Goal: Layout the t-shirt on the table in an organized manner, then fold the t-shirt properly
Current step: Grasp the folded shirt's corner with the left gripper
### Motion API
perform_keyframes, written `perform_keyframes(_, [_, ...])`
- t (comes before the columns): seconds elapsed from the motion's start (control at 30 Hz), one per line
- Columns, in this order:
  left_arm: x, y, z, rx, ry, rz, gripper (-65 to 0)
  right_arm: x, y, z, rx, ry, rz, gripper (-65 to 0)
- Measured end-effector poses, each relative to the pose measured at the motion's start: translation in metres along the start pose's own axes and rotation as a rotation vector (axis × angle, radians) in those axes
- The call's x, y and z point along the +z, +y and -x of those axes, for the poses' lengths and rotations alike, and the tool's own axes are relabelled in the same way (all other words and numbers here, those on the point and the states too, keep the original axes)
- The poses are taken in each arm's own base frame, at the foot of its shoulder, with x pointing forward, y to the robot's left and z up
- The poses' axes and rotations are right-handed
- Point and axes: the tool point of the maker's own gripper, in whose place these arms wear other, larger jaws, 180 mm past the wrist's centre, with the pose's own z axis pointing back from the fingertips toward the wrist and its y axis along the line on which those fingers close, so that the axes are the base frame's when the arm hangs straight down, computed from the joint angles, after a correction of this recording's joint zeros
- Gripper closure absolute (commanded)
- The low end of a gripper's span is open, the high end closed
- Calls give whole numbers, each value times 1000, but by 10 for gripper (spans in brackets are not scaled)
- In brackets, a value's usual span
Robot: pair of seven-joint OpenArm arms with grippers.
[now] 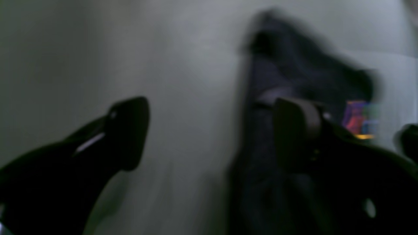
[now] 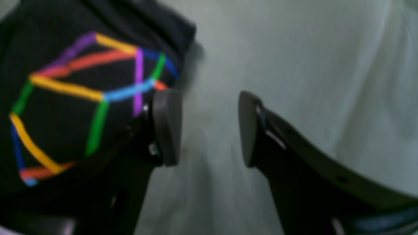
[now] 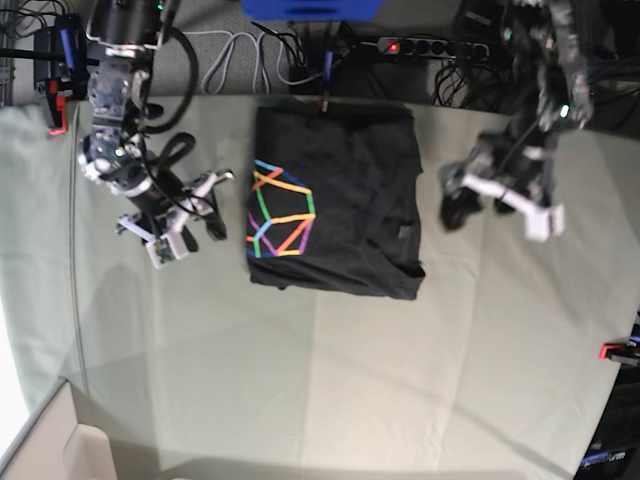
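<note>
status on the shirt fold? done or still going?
Looks nearly done: the t-shirt lies on the table as a compact folded rectangle, rainbow print showing on one side. Nothing is in hand: the left gripper and right gripper are both open, off the cloth, one on either side. Left: at most tidying the slightly uneven near edge.

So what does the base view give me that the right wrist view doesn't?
Only the base view shows the whole t-shirt folded into a compact rectangle, with both arms off it: the left gripper on the picture's right, the right gripper on its left. It also shows the power strip and a red clamp.

Only the right wrist view shows the right gripper close up, open, with nothing between its fingers.

Both show the rainbow print and the pale green table.
</note>
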Motion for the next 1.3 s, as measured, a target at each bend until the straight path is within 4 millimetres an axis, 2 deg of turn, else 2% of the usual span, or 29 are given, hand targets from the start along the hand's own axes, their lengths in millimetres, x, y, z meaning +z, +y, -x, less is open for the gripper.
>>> perform_keyframes(0.1, [-9,-20,-6,-29,-2,49,-650,10,-2,4,14,-5,10,-283])
perform_keyframes(0.2, [-28,-40,12,-39,71,100,-650,16,-3,21,21,44,10,-283])
perform_keyframes(0.27, [-40,-49,22,-42,110,125,-650,20,-6,25,31,55,16,-283])
perform_keyframes(0.33, [-48,-49,26,-34,118,128,-650,25,-10,22,53,48,23,-283])
perform_keyframes(0.47, [-55,-41,53,-12,197,108,-650,33,-19,25,47,51,52,-283])
perform_keyframes(0.6, [-61,-55,60,-28,211,144,-650,40,-33,29,28,53,94,-283])
perform_keyframes(0.83, [-73,-67,66,4,205,179,-636,40,-33,27,30,48,93,-283])
perform_keyframes(0.93, [-74,-69,69,8,212,182,-517,39,-32,26,28,46,91,-283])
perform_keyframes(1.03, [-73,-78,82,-14,250,192,-315,40,-34,28,31,52,94,-283])
perform_keyframes(1.2, [-70,-97,104,-61,316,236,-14,41,-34,29,29,53,95,-283])
perform_keyframes(1.23, [-70,-97,105,-69,320,238,0,43,-37,29,23,51,104,-283])
perform_keyframes(1.3, [-70,-97,105,-73,322,240,-14,47,-46,31,13,53,132,-283])
